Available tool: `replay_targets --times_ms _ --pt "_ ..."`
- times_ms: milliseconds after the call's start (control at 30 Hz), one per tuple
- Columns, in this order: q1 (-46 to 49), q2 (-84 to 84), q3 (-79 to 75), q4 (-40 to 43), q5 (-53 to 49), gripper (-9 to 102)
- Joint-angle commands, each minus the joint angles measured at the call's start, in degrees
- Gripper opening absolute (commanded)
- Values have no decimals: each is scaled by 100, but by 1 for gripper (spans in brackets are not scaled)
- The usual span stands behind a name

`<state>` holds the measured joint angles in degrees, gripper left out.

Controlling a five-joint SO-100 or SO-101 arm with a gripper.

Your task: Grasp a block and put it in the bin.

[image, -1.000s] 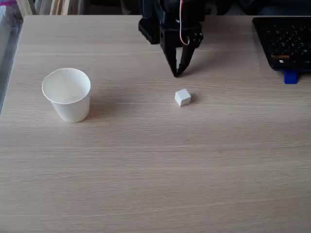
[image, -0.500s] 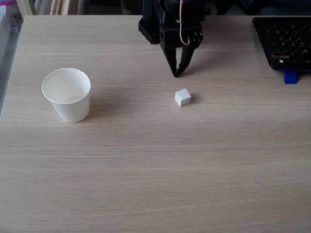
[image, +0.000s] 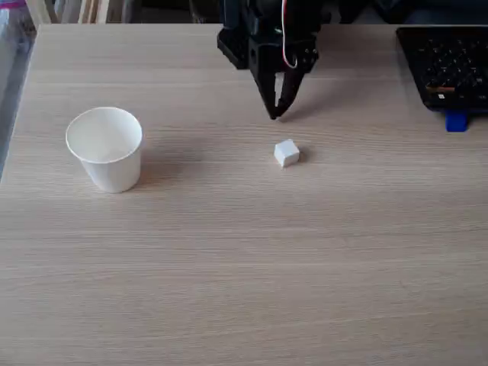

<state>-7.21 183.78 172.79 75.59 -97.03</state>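
Observation:
In the fixed view a small white block lies on the light wooden table, slightly right of centre. The bin, a white paper cup, stands upright at the left with its mouth open. My black gripper hangs at the back of the table, its tips pointing down just behind the block and a short gap away from it. Its two fingers meet at the tips with nothing between them, so it is shut and empty.
A black keyboard sits at the back right corner with a small blue rectangular piece at its front edge. The table's left edge runs down past the cup. Wide bare tabletop lies in front.
The gripper has barely moved; block and cup have stayed where they were.

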Motion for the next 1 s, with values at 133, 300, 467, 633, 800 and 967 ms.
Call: replay_targets --times_ms 133,300,467,633,800,967 --pt "167 -835 -738 -158 -475 2" --pt "290 -1204 -844 -457 -598 3" --pt "439 -1608 -844 -809 -721 11" --pt "519 -1872 -853 -967 -729 14" --pt "580 -2118 -896 -1222 -738 17" --pt "598 -2443 -967 -1485 -765 18"
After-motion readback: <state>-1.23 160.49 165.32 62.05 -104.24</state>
